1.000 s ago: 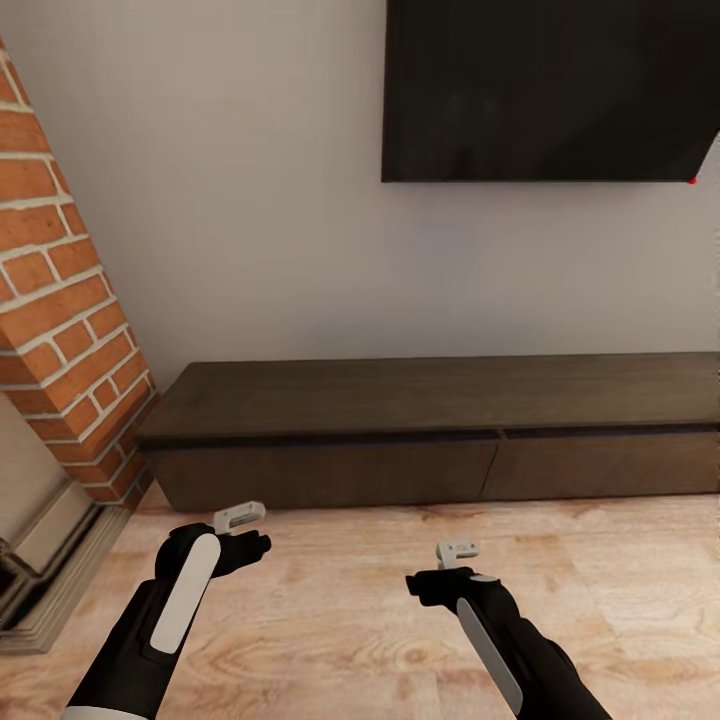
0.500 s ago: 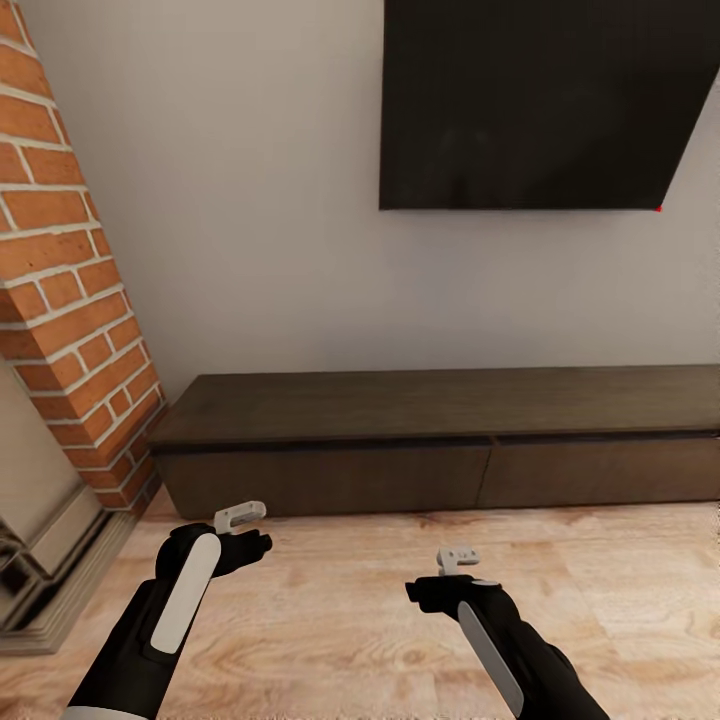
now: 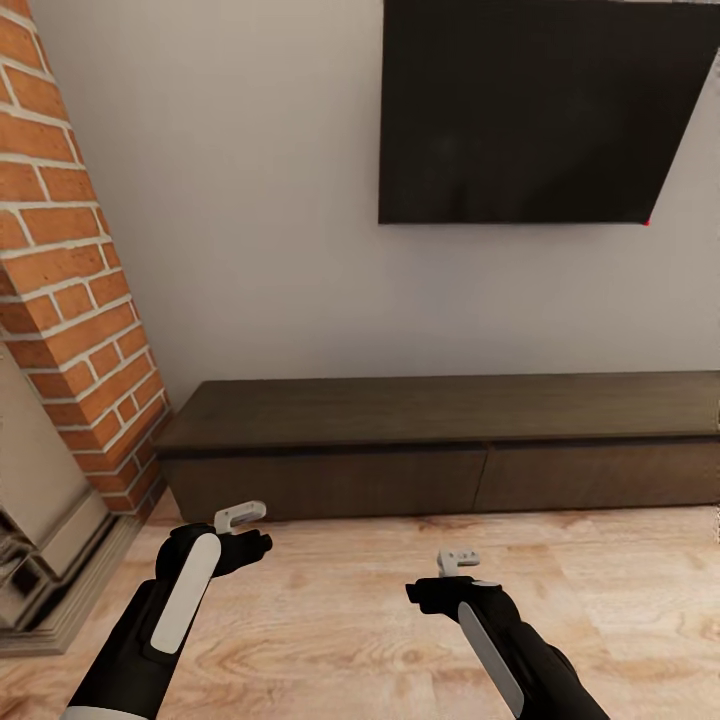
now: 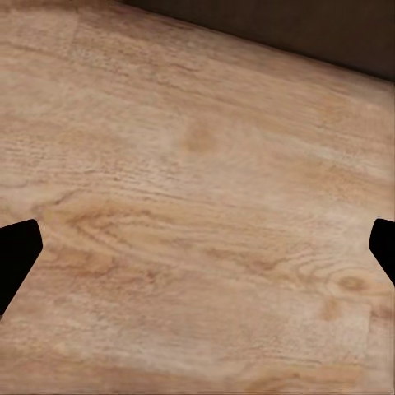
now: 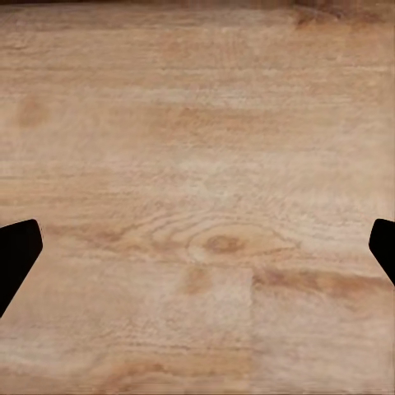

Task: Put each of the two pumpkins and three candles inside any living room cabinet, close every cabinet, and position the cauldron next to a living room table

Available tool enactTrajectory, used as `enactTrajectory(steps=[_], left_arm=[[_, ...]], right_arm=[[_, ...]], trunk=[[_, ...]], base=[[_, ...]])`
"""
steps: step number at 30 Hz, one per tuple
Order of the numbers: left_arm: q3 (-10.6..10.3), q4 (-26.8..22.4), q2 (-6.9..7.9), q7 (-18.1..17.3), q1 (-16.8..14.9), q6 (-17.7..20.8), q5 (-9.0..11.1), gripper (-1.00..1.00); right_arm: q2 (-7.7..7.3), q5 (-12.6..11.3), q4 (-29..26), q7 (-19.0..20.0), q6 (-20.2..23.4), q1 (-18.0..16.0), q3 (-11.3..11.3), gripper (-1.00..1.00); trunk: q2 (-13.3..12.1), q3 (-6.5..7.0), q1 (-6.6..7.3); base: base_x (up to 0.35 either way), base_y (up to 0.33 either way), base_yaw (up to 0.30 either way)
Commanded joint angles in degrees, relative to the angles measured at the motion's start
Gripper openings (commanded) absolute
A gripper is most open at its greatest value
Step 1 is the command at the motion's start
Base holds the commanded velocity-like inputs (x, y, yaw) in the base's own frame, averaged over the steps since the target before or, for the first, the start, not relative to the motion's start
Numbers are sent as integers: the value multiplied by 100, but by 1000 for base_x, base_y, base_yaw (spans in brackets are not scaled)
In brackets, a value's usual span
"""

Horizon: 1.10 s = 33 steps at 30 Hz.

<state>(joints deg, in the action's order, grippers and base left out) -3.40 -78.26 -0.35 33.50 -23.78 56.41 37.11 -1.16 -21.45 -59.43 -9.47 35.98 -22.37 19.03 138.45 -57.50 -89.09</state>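
Your view has tilted upward; cabinet [image 3: 440,450] drawers shut. Left pincer [image 3: 240,517] and right pincer [image 3: 458,560] spread apart, empty.

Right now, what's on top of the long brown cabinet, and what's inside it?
The cabinet has a bare dark top with nothing standing on it. On the wall above it hangs a black TV. Both drawers are shut, so whatever is inside is hidden.
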Motion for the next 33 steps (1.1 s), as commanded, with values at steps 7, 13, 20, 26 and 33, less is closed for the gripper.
enactTrajectory(steps=[7,13,20,26,33], left_arm=[[-18,-5,-2,60,-3,11,56,100],[-21,-5,-1,60,-3,11,54,100],[-36,-13,-7,60,-3,11,51,100],[-38,-14,-6,60,-3,11,51,100],[-38,-14,-9,60,-3,11,59,100]], right_arm=[[-7,-61,-8,-49,14,-4,21,100],[-7,-63,1,-46,14,-4,21,100],[-7,-62,8,-39,14,-4,21,100],[-7,-61,10,-37,14,-4,21,100],[-4,-61,10,-37,14,-4,24,100]], trunk=[[-280,110,157],[-520,171,289],[-801,235,443],[-1042,290,575],[-1322,354,728]], base=[[-170,0,-9],[-17,0,-74],[-174,0,-88],[-80,0,-91],[-7,0,-95]])
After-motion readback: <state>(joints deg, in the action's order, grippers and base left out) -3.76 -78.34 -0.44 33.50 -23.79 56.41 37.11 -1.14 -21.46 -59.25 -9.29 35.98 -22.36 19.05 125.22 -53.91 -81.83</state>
